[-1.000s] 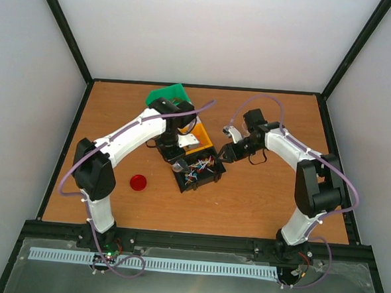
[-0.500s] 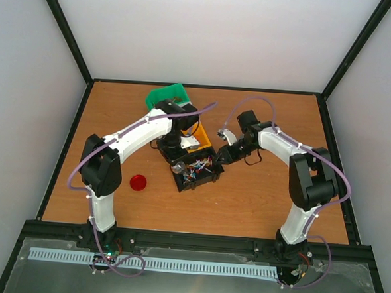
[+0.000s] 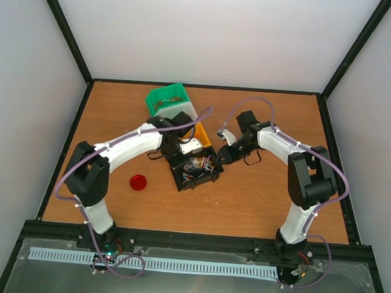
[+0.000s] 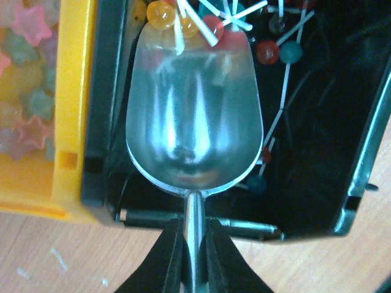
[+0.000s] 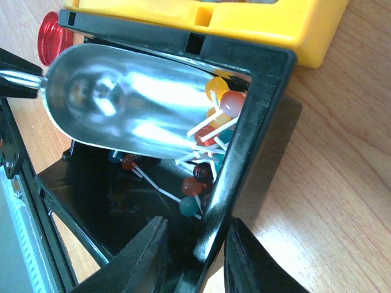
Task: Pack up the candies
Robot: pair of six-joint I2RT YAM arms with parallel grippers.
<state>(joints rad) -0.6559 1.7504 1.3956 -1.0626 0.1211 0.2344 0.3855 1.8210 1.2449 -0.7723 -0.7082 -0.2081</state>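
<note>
Where the wooden table meets pale walls and a black frame, only the top view shows the green bin. The left wrist view shows the left gripper clamped on the handle of a metal scoop, whose bowl sits among the candies in the black bin. The right wrist view shows the right gripper straddling that bin's wall; I cannot tell whether it pinches.
</note>
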